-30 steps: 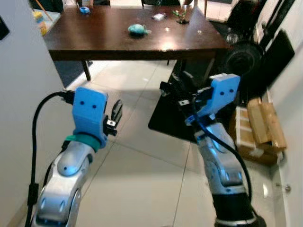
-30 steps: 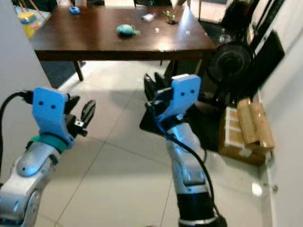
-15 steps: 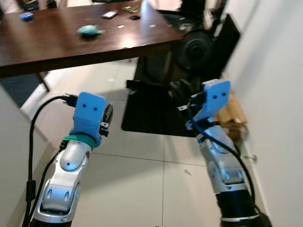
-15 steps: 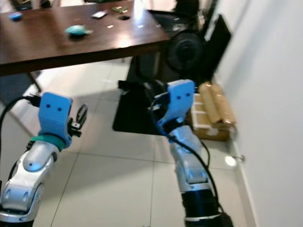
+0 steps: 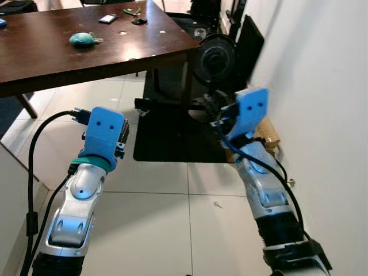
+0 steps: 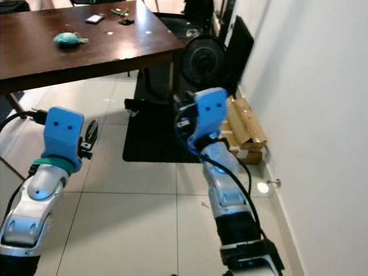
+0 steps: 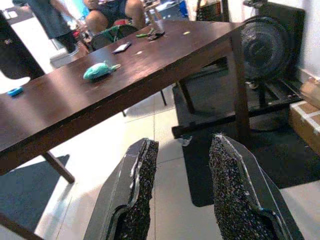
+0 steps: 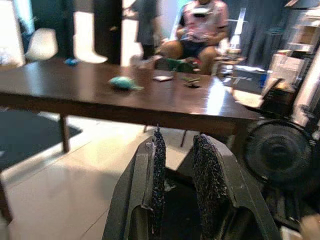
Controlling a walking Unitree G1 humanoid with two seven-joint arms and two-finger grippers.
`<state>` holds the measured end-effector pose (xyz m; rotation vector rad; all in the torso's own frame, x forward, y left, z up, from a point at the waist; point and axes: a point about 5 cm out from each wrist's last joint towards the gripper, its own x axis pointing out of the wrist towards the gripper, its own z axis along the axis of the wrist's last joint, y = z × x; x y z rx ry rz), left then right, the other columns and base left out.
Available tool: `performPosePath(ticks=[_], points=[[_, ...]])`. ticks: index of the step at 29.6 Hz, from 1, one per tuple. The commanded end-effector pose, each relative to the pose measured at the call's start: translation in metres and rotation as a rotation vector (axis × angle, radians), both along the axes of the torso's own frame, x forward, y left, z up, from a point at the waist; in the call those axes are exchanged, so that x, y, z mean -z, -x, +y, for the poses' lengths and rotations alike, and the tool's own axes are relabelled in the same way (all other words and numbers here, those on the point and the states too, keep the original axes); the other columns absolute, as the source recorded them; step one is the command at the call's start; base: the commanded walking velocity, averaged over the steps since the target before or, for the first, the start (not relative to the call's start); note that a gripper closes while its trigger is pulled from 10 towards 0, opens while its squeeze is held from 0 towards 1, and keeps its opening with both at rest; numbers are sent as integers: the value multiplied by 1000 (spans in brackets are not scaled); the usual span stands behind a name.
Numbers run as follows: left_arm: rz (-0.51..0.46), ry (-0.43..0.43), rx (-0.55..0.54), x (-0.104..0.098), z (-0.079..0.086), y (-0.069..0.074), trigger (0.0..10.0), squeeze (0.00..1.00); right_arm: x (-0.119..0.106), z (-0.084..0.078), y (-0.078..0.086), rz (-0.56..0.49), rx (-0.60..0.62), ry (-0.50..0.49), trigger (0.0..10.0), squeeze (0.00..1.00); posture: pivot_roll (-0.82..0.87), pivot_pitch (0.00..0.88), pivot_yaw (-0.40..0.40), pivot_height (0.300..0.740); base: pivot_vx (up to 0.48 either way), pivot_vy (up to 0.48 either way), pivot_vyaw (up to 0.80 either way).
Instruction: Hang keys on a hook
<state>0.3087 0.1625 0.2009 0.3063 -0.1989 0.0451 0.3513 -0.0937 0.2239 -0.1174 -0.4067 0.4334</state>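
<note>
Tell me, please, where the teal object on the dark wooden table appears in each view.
Left eye view: teal object, upper left, on the table.
Right eye view, upper left.
Left wrist view, above the gripper fingers.
Right wrist view, mid-table.
Shared landmark: the black fan beside the table's corner.

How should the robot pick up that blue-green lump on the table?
Probably from above, with the fingers closing across the rounded middle of the blue-green lump. It lies low and flat on the dark table, so there is nothing to get under from the side. The thin bit poking out of one end looks too small to hold.
</note>
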Motion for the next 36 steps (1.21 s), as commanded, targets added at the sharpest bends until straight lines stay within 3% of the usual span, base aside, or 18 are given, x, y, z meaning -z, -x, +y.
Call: performPosePath(ticks=[1,8,12,17,21,25,36], points=[[8,-8,-7,6,-3,0,10000,0,5,9,2,3,-49,47,10000,0,9,48,61,740,461,0,0],[11,4,-9,8,-4,-3,10000,0,7,17,3,8,-76,14,10000,0,-15,57,62,740,446,0,0],[37,23,-17,17,-2,-14,10000,0,24,7,-9,95,16,-114,10000,0,-34,63,77,740,432,0,0],[53,29,-23,25,-1,-20,10000,0,30,-5,-13,109,68,-113,10000,0,-47,59,84,740,424,0,0],[56,29,-26,26,0,-21,10000,0,30,-5,-12,107,67,-109,10000,0,-45,58,82,740,424,0,0],[53,29,-31,27,-1,-22,10000,0,32,4,-11,97,39,-73,10000,0,-32,59,75,740,403,0,0],[33,28,-39,29,1,-23,10000,0,32,9,-15,91,27,-80,10000,0,-28,60,66,740,398,0,0]])
